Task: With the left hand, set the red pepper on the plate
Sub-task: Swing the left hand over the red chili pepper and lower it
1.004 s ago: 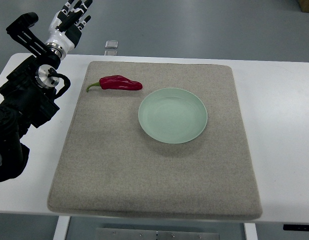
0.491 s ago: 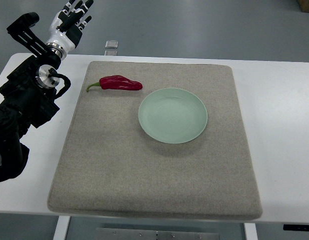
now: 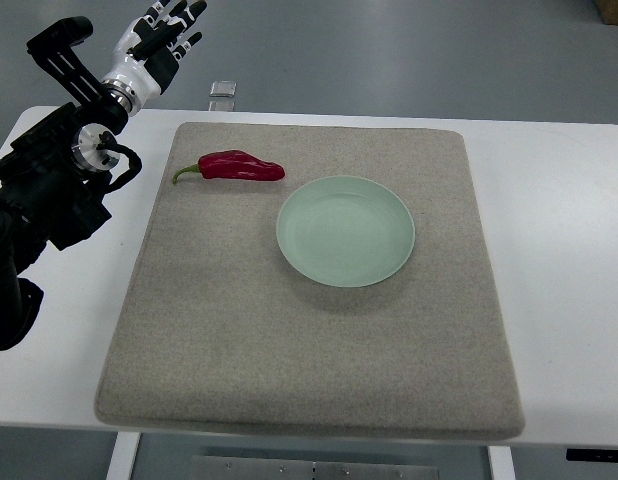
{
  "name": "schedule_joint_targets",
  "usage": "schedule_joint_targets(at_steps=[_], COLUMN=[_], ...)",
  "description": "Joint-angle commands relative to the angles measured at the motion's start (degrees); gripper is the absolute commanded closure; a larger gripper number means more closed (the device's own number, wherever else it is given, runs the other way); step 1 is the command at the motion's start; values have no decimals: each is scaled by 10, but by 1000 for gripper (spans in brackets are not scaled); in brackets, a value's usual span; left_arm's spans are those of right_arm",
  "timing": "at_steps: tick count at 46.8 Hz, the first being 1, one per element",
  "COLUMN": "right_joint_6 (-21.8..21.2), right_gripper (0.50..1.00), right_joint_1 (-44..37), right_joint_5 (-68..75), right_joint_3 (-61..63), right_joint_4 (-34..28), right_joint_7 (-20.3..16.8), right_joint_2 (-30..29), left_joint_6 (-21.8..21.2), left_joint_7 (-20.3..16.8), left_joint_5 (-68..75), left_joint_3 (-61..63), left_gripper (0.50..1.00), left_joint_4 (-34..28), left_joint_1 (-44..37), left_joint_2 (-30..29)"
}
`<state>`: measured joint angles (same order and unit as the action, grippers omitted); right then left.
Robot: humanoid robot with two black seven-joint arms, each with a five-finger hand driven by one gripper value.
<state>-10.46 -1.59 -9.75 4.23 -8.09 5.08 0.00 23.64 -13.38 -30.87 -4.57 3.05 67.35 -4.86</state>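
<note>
Grey felt mat (image 3: 289,370) holds red pepper (image 3: 239,166) at 10 o'clock of plate (image 3: 345,230); my left hand (image 3: 157,40) empty, fingers spread; pepper probably light, slick; grab mid-body.

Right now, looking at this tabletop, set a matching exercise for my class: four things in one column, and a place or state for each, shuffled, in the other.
Things:
1. pepper
2. plate
3. left hand
4. mat

Places or states:
A. pale green, empty, mid-mat
B. grey, covering most of the white table
C. raised beyond the table's far left corner, fingers spread, holding nothing
D. red, lying on the mat's far left part, apart from the plate

Pairs: 1-D, 2-A, 3-C, 4-B
</note>
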Motion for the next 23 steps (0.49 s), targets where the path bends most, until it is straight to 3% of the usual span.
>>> schedule_joint_targets(at_steps=[1,23], right_joint_6=[0,0], right_gripper=[568,568], right_joint_1=[0,0], right_joint_5=[0,0], right_joint_3=[1,0], right_joint_4=[0,0], right_joint_7=[0,0], right_joint_2=[0,0], left_joint_6=[0,0], left_joint_7=[1,3], left_joint_5=[49,328], left_joint_3=[1,0], left_gripper=[512,514], left_joint_4=[9,42], left_joint_1=[0,9], left_joint_2=[-3,-18])
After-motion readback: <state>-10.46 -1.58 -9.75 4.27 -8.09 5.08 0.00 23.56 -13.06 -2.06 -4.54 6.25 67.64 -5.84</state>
